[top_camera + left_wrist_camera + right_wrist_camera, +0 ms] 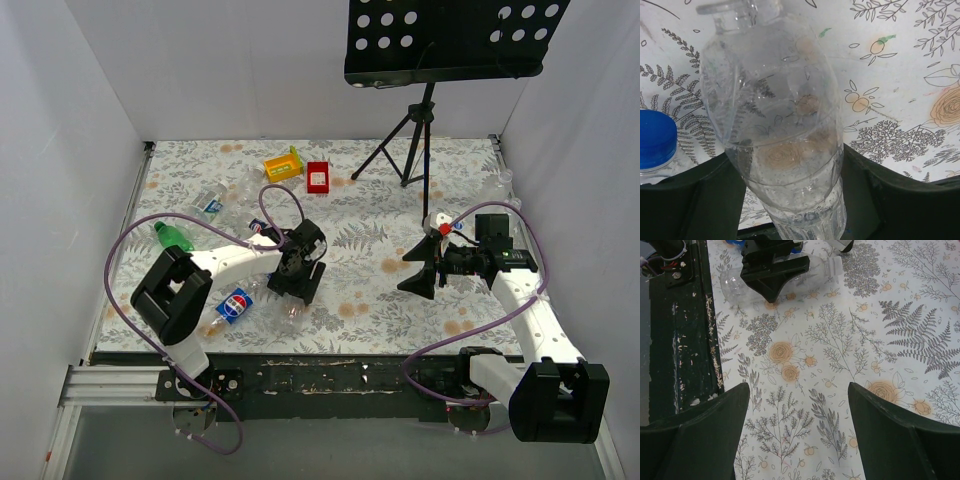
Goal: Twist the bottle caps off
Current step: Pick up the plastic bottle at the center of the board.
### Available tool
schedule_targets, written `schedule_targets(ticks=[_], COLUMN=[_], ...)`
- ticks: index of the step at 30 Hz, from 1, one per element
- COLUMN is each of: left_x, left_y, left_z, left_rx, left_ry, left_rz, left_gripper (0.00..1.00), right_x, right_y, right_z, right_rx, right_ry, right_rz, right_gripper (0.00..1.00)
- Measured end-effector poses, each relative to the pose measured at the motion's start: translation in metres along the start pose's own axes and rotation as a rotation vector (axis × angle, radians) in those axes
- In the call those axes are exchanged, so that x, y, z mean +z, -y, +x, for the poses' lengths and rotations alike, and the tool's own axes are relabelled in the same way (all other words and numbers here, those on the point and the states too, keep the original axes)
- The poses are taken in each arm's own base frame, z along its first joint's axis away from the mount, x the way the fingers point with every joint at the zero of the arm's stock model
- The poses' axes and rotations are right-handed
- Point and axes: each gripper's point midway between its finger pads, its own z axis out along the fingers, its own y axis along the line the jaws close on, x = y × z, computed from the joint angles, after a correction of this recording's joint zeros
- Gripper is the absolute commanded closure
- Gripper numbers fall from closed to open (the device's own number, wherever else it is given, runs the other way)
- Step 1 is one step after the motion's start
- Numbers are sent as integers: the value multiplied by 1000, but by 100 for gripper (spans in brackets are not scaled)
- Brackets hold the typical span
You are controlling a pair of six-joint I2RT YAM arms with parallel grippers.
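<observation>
Left wrist view: a blue cap [655, 137] tops a neighbouring bottle [660, 175] at the left edge. The clear bottle [785, 125] is pinched at both sides by the left gripper [790, 167], its own cap out of frame. Its thin walls may buckle, or it may spin under twisting. The right gripper [799, 390] hangs spread and empty.

Open floral tablecloth [805, 405] lies between my right gripper [797, 435] and left gripper [298, 285], so there's free passage there. Loose bottles [215, 205] crowd the left side, and a blue cap [655, 137] sits just beside the left gripper's finger. A tripod [422, 115] stands back right.
</observation>
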Motion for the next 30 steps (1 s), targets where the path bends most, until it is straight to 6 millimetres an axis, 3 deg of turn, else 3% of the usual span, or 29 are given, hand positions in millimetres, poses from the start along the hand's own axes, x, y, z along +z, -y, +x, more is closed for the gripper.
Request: schedule_targets(ticks=[4, 12, 30], left_x=[0, -3, -93], left_y=[2, 17, 65], left_z=[-1, -10, -40], left_rx=[1, 47, 361], left_ry=[4, 55, 500], left_rz=[11, 79, 386], left_gripper=[60, 72, 78], right_x=[0, -2, -16], right_y=[-1, -3, -1], right_z=[1, 1, -30], right_rx=[5, 11, -37], right_ry=[-2, -17, -78], right_rz=[-1, -2, -2], right_gripper=[13, 13, 14])
